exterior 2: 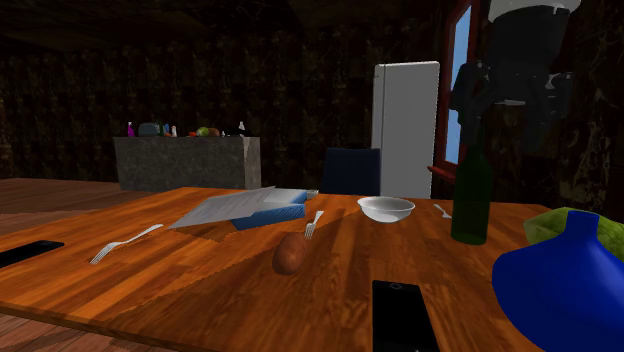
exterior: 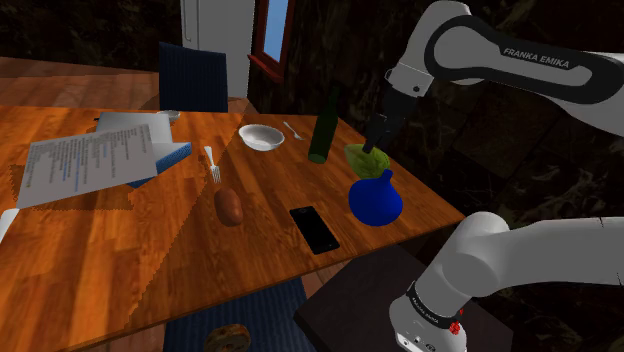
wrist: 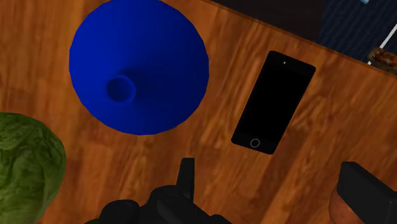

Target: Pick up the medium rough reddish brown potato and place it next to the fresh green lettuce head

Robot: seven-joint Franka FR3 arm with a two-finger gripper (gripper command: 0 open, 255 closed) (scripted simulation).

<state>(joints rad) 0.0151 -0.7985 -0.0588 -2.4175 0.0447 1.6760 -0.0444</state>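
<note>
Potato [exterior: 229, 207] lay at the shoulder view's centre on the table [exterior: 100, 250], well apart from the lettuce [exterior: 365, 158]. The claw [exterior: 378, 135] hung open and empty near the lettuce. Swinging low towards the potato, it risked toppling the vase [exterior: 375, 197] or bottle [exterior: 323, 128].

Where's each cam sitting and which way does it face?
Shoulder view: beside the stand, looking down over the table; stand, arm and gripper show.
Second exterior view: low at the table's edge, facing the fridge; gripper at upper right.
Wrist view: straight down on blue vase and phone; open fingers show.
All three share the blue vase and phone.
</note>
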